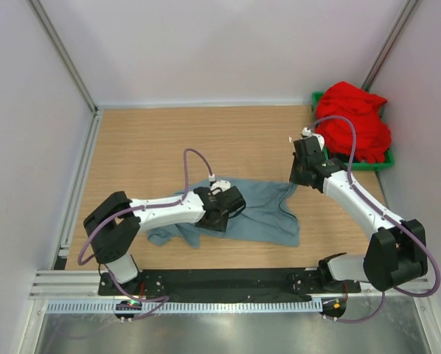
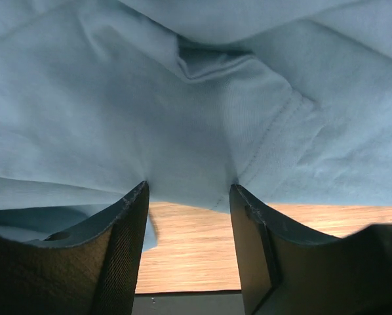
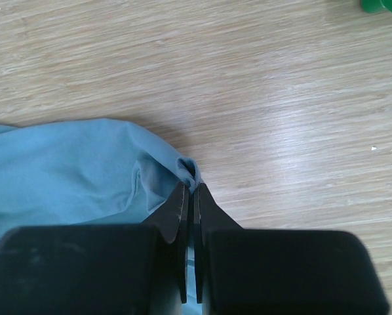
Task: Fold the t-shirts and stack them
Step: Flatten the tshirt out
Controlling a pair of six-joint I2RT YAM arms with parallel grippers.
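Observation:
The grey-blue t-shirt lies crumpled on the wooden table, near the front middle. My left gripper sits over its left part. In the left wrist view the gripper is open, its tips touching the cloth with cloth and table showing in the gap between them. My right gripper is at the shirt's upper right corner. In the right wrist view it is shut on a small fold of the cloth edge. The red t-shirt lies bunched in a green bin at the back right.
White walls with metal frame posts enclose the table on the left, back and right. The black base rail runs along the near edge. Purple cables loop over both arms.

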